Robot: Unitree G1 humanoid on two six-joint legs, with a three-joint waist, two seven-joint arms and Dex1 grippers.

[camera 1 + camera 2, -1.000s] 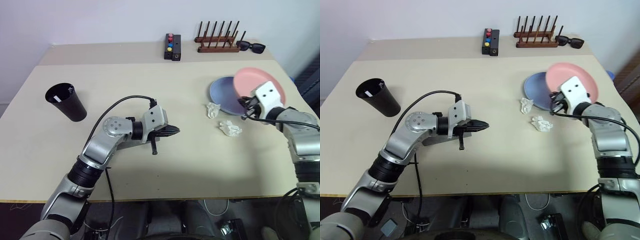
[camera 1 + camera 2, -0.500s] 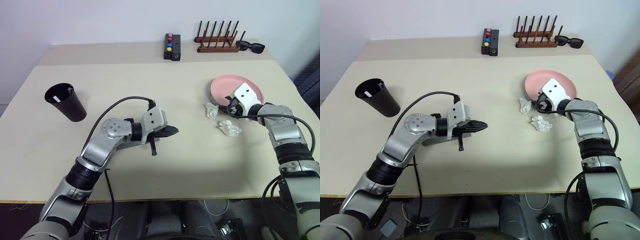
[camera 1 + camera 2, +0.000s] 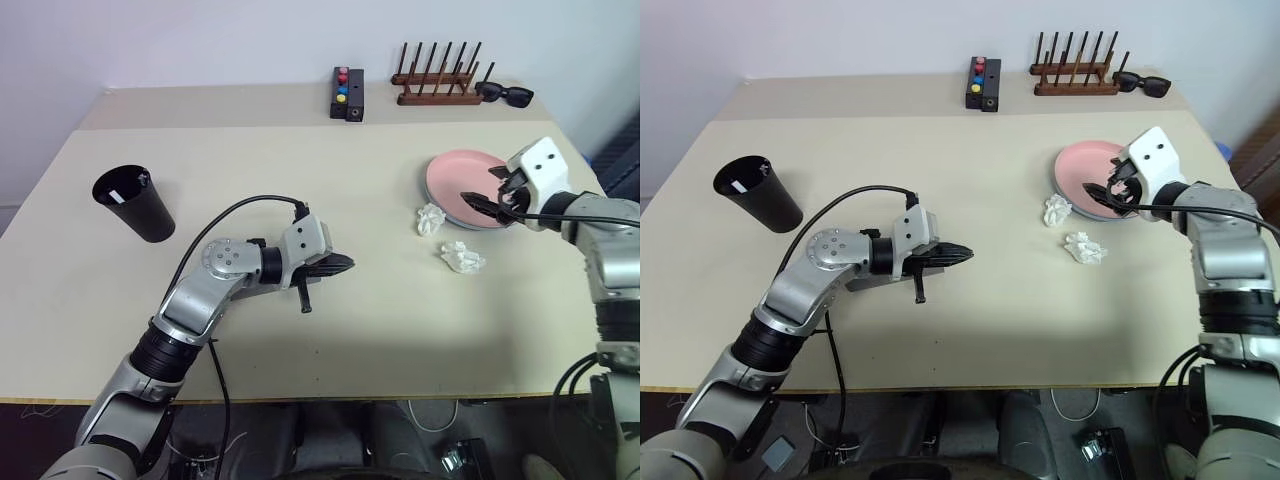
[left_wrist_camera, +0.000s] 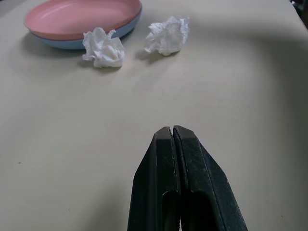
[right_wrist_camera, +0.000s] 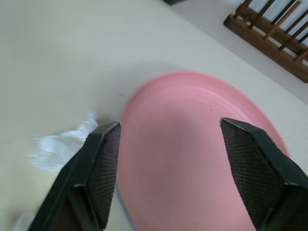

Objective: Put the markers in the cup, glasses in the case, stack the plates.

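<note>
Nearest, my left gripper [image 3: 347,264] hung low over the middle of the table [image 3: 400,330], fingers pressed together on nothing, pointing right toward two crumpled tissues [image 3: 431,219]. Just beyond the tissues, on the right, my right gripper [image 3: 482,187] hovered above the pink plate [image 3: 452,178]. Its fingers [image 5: 98,163] were spread wide and empty, with the plate under the gap between them. The plate's round, so no long axis; the right arm was clearly nearer. The pink plate sat nested in the blue plate [image 4: 72,43], so stacking looked done. Far left stood the cup [image 3: 140,212], upright, something white inside, probably markers; I couldn't be sure.
</note>
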